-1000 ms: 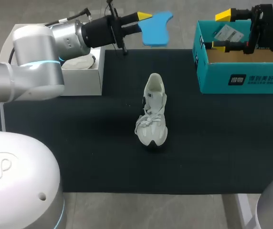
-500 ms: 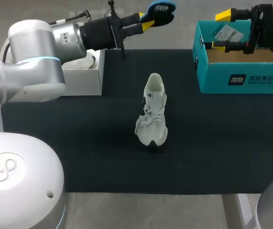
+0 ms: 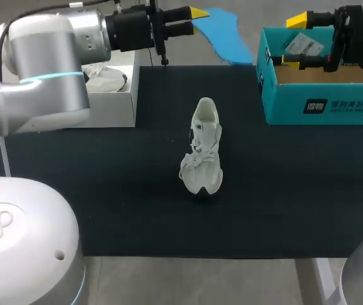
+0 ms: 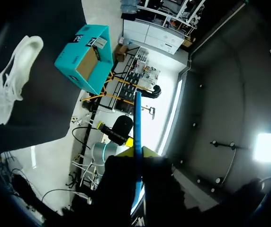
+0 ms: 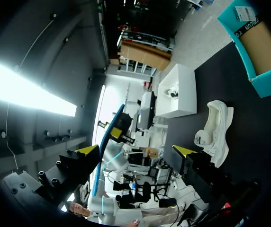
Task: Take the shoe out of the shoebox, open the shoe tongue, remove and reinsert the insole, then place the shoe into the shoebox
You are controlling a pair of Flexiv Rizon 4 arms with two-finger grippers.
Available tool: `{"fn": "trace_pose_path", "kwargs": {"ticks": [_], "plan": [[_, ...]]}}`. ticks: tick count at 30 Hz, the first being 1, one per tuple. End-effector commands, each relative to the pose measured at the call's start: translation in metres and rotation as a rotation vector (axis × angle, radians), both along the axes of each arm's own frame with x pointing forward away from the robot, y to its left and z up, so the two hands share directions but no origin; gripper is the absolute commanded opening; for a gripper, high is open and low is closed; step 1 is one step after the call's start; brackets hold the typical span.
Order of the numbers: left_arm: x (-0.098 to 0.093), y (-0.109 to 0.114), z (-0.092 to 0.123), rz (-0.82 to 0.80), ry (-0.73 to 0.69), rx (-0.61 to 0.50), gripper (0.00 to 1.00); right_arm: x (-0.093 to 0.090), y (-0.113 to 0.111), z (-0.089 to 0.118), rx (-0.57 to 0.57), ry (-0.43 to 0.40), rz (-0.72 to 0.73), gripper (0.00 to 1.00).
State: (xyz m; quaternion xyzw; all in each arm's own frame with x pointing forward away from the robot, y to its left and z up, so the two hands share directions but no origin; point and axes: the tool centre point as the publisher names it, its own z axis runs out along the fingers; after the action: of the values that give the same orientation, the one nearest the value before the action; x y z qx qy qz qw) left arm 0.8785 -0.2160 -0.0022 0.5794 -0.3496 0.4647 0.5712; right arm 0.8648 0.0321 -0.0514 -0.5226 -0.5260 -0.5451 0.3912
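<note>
1. The left gripper hangs raised over the far edge of the black table mat, clamped on one end of a flat blue foam insole. In the left wrist view the insole shows edge-on, pinched between the two fingers.

2. The white lace-up sneaker stands upright, free of either arm, at the middle of the mat. It is out of the teal cardboard shoebox, which sits open at about 2 o'clock from it.

3. The key relation: seen from the head camera, the sneaker's long axis runs 12 to 6, with the open collar toward 12 and the toe toward 6. The insole hangs well above and beyond the collar, between 12 and 1 o'clock. Its free end slants toward 4 o'clock, so it lies across the shoe's axis rather than along it.

4. By that reading, reinsertion is the step in hand. The insole probably needs turning into line with the shoe and lowering into the collar. Which end of it is gripped cannot be told.

5. The right gripper hovers over the shoebox's left wall with its fingers spread and nothing between them. It stands at about 1 to 2 o'clock from the sneaker, so the left arm, which carries the insole, is the one placed for the job.

6. A white open box holding a second pale shoe sits at 10 o'clock from the sneaker.
</note>
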Motion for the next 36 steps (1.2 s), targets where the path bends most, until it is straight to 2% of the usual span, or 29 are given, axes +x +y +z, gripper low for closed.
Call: {"fn": "trace_pose_path", "kwargs": {"ticks": [1,5,9,25,28,32,34,36], "plan": [[0.012,0.005,-0.011,-0.291,-0.029,-0.01,0.0,0.001,0.001,0.0,-0.001,0.001,0.0,1.0],[0.013,0.003,-0.017,-0.335,0.0,0.0,0.0,0.001,0.001,0.0,-0.001,0.001,0.0,1.0],[0.013,0.003,-0.018,-0.36,-0.05,0.0,0.0,0.001,0.001,0.0,-0.001,0.001,0.0,1.0],[0.013,0.002,-0.017,-0.322,-0.048,-0.02,0.0,0.001,0.001,0.0,-0.001,0.001,0.0,1.0],[0.015,-0.002,-0.017,-0.278,-0.115,0.047,0.0,0.001,0.001,0.0,-0.001,0.001,0.0,1.0],[0.015,-0.002,-0.014,-0.242,-0.12,0.057,0.0,0.001,0.001,0.0,-0.001,0.001,0.0,1.0],[0.015,-0.003,-0.014,-0.234,-0.114,0.038,0.0,0.005,0.002,0.009,-0.082,0.021,-0.009,1.0],[0.015,-0.005,-0.017,-0.236,-0.101,0.033,0.0,0.009,0.004,0.019,-0.208,0.065,-0.042,1.0]]}}
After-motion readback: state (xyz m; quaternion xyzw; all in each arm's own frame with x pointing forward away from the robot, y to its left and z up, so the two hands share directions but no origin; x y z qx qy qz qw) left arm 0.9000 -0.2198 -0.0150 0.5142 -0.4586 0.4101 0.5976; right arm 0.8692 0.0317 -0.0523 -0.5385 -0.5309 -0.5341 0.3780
